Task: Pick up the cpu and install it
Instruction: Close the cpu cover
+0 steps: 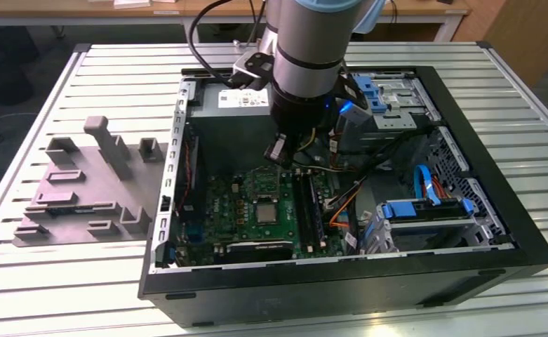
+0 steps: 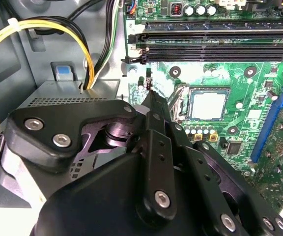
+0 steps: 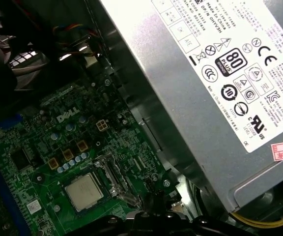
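The cpu (image 1: 267, 213) is a small silvery square lying flat in its socket on the green motherboard (image 1: 226, 210) inside the open computer case. It also shows in both wrist views as the cpu (image 2: 208, 104) (image 3: 84, 191), with the socket's metal frame (image 3: 113, 173) swung open beside it. My gripper (image 1: 288, 153) hangs above the board, a short way from the cpu toward the power supply. In the second wrist view the black fingers (image 2: 154, 118) taper together to the gripper tip (image 2: 151, 94), shut with nothing between them.
A big grey power supply (image 3: 220, 73) with a white label stands close beside the gripper. Yellow and black cables (image 2: 90, 54) run past it. Memory slots (image 2: 215, 37) lie beyond the socket. Drive cages with blue clips (image 1: 424, 210) fill the case's right side. A grey fixture (image 1: 86, 189) lies outside on the slatted table.
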### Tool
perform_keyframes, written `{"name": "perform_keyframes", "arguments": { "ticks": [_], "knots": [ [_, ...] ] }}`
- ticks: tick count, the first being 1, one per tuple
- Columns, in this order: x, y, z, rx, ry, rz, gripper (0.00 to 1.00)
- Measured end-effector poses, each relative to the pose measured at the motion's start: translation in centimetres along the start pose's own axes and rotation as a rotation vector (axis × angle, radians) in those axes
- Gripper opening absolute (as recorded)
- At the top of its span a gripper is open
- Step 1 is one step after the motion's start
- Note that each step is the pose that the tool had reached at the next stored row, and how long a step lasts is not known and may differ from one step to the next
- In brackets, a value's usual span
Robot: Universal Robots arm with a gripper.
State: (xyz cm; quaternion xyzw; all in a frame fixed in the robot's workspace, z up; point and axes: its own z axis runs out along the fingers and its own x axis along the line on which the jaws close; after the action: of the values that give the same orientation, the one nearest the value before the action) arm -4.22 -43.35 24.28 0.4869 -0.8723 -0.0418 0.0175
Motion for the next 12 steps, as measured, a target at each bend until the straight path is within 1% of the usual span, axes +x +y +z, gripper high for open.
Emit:
{"name": "perform_keyframes", "arguments": {
  "ticks": [12],
  "knots": [
    [0.0, 0.03, -0.31, -0.0005, 0.0007, -0.002, 0.11]
  ]
}}
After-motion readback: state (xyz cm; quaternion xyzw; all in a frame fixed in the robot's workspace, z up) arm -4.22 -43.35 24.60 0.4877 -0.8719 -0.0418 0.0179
